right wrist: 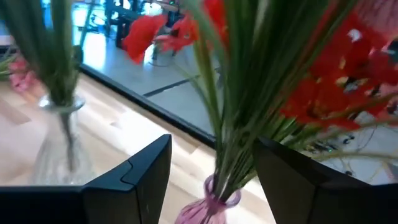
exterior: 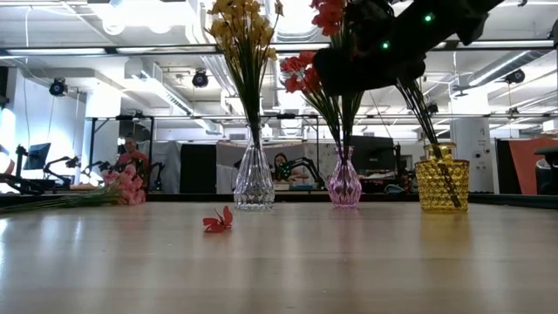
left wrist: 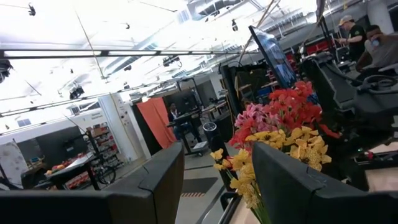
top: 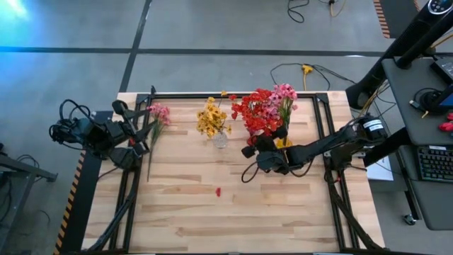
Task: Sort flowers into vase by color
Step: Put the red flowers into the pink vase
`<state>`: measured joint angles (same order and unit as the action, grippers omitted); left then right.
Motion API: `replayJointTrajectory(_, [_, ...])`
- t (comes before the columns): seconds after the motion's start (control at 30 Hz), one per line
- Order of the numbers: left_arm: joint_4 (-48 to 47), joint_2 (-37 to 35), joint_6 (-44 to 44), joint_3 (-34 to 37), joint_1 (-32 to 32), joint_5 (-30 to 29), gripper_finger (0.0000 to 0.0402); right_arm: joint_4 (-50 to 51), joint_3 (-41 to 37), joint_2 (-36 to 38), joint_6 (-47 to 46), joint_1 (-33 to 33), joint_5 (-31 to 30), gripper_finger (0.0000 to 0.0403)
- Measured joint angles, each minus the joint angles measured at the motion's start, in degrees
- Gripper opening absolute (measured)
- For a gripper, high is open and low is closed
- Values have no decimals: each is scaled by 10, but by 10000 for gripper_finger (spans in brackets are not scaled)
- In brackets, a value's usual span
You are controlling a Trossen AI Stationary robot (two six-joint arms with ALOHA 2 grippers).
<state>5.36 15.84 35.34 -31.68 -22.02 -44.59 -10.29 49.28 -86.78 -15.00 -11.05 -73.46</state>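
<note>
We count three vases in a row at the far side of the worktop [top: 283,212]. The clear glass vase [exterior: 254,181] holds the yellow flowers [top: 211,117], stems upright. The pink glass vase [exterior: 344,180] holds the red flowers [top: 256,110], also upright. The amber vase [exterior: 441,180] holds stems leaning toward the red bunch; we read the pink flowers [top: 285,93] above it as theirs, though the right arm hides most of that vase from above.

One loose pink sprig [top: 157,115] lies flat near the left edge, its long axis running front to back, blossoms at the far end, stem toward the front. A red petal [exterior: 218,221] lies alone on the bare wood in front of the vases.

The right pincer [right wrist: 211,171] stands with its fingers wide apart on either side of the red bunch's stems, not closed on them. The left pincer [left wrist: 217,180] is raised beside the loose sprig, fingers apart, nothing between them.
</note>
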Motion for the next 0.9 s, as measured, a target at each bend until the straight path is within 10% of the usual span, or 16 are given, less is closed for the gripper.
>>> replayJointTrajectory(0.27, [2, 1, 0, 0, 0, 0, 172, -13, 0, 3, 9, 13, -1, 187])
replayJointTrajectory(0.67, [2, 2, -1, 0, 0, 1, 172, -16, 0, 11, -1, 14, 0, 20])
replayJointTrajectory(0.9, [2, 2, -1, 0, 0, 1, 172, -20, 0, 16, -4, 14, 0, 18])
